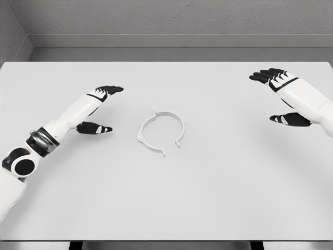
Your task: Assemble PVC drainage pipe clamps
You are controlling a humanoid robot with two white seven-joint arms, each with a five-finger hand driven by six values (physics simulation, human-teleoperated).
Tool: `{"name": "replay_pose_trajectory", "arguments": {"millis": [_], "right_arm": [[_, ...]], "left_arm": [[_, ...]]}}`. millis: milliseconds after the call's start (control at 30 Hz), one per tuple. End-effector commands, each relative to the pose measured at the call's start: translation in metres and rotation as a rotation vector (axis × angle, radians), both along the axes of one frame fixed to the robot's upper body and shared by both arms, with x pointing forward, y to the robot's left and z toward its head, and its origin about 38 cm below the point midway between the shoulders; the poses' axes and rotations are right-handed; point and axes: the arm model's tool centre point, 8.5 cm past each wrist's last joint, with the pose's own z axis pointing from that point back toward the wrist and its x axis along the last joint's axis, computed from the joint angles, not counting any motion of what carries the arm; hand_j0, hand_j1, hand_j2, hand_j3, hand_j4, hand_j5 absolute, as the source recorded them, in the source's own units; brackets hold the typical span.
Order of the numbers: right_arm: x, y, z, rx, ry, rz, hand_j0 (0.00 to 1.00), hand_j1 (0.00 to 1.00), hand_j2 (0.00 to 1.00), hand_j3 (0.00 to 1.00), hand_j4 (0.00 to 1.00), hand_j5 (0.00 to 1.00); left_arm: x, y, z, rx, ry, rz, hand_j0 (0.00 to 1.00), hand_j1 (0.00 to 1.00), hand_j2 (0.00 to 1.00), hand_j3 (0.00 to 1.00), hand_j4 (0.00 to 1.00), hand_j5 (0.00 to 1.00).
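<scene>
A white ring-shaped pipe clamp (161, 130) lies flat in the middle of the white table (166, 203), with a gap in its ring at the near right side. My left hand (101, 107) hovers to the clamp's left, fingers straight and thumb spread, holding nothing. My right hand (278, 94) is farther off at the right edge, also spread and holding nothing. Neither hand touches the clamp.
The table's far edge stands a little away from a grey wall (166, 21). The table's front edge runs along the bottom of the view.
</scene>
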Motion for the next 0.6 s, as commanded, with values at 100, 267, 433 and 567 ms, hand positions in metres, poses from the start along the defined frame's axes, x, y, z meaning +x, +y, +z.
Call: {"name": "replay_pose_trajectory", "arguments": {"millis": [100,267,433,567], "right_arm": [[0.0,0.002,0.001,0.01,-0.002,0.008,1.0,1.0,1.0,1.0,1.0,1.0],[0.0,0.003,0.001,0.01,-0.002,0.009,1.0,1.0,1.0,1.0,1.0,1.0],[0.0,0.003,0.001,0.011,-0.003,0.01,1.0,1.0,1.0,1.0,1.0,1.0],[0.0,0.003,0.002,0.009,-0.004,0.01,1.0,1.0,1.0,1.0,1.0,1.0]], "left_arm": [[-0.012,-0.031,-0.004,0.004,0.005,-0.095,1.0,1.0,1.0,1.0,1.0,1.0],[-0.017,-0.048,-0.002,-0.004,-0.002,-0.142,1.0,1.0,1.0,1.0,1.0,1.0],[-0.017,-0.052,-0.005,-0.007,0.0,-0.144,1.0,1.0,1.0,1.0,1.0,1.0],[-0.017,-0.057,-0.008,-0.017,0.008,-0.146,1.0,1.0,1.0,1.0,1.0,1.0]]}}
